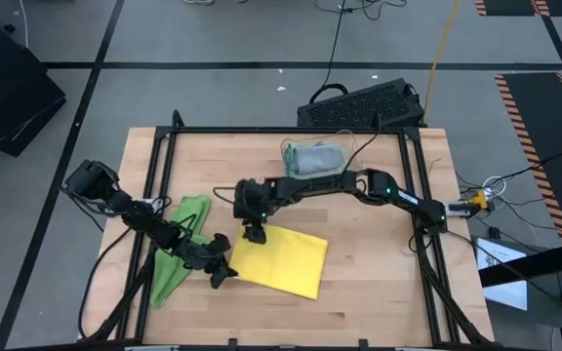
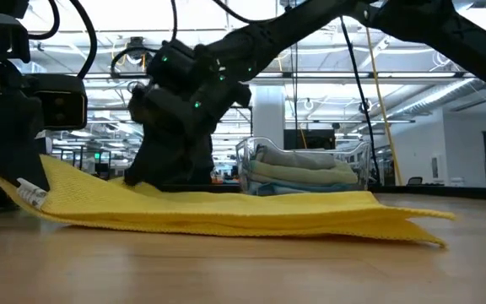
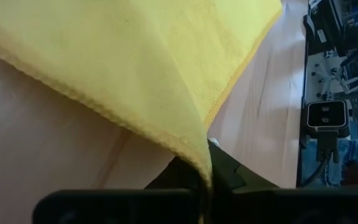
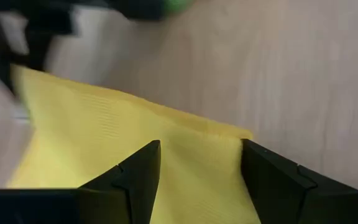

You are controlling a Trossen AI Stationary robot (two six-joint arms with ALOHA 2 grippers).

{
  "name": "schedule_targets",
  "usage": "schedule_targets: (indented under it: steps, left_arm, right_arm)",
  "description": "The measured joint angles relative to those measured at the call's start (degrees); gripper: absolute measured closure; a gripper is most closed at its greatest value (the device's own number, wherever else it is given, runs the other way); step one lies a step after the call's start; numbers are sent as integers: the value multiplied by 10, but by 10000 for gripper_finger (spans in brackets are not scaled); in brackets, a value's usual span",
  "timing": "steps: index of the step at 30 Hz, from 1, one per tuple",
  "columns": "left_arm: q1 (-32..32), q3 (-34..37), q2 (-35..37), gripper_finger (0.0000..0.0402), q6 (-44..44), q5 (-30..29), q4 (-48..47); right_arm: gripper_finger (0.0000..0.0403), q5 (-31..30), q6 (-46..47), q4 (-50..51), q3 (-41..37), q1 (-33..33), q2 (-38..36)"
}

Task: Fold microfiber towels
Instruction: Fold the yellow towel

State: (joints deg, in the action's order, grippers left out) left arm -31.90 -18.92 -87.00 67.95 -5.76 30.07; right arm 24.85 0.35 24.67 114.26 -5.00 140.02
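In the high view, the yellow square microfiber towel (image 1: 279,261) lies flat near the front middle of the pale wooden table (image 1: 379,283). The left gripper (image 1: 220,274) sits at the towel's left corner, and the right gripper (image 1: 254,233) stands over its far edge. A bright green microfiber cloth (image 1: 176,246) lies crumpled under the left arm, and the clear plastic bin (image 1: 312,157) holding folded towels stands well apart at the table's back.

The low view shows the yellow towel (image 2: 226,211) sagging thin and limp across the table, one corner raised at the left. It looks light and soft with no stiffness, so a lifted edge would probably droop and drag.

In the left wrist view, the left gripper (image 3: 204,186) is closed tight on the towel's corner (image 3: 201,158), the cloth draping away from the pinch.

In the right wrist view, the right gripper (image 4: 201,171) holds its fingers (image 4: 138,171) apart, astride the towel's hemmed edge (image 4: 197,130), not yet pinching. The stitched hem and corners seem the best holds; the nap should resist slipping.
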Motion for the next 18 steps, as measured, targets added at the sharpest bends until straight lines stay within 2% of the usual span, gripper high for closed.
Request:
schedule_targets:
  steps: [4, 11, 14, 18]
  left_arm:
    - [0, 0, 0, 394, -3, 2, 0]
    - [-3, 0, 0, 388, -2, 28, 2]
    - [-11, 0, 0, 395, -14, 42, 1]
    - [-17, 0, 0, 392, -20, 58, -12]
  right_arm:
    - [195, -23, 32, -8, 1, 6, 10]
    - [195, -6, 78, -4, 0, -8, 4]
    - [195, 4, 125, -27, -1, -24, 3]
    - [195, -7, 145, -34, -1, -34, 3]
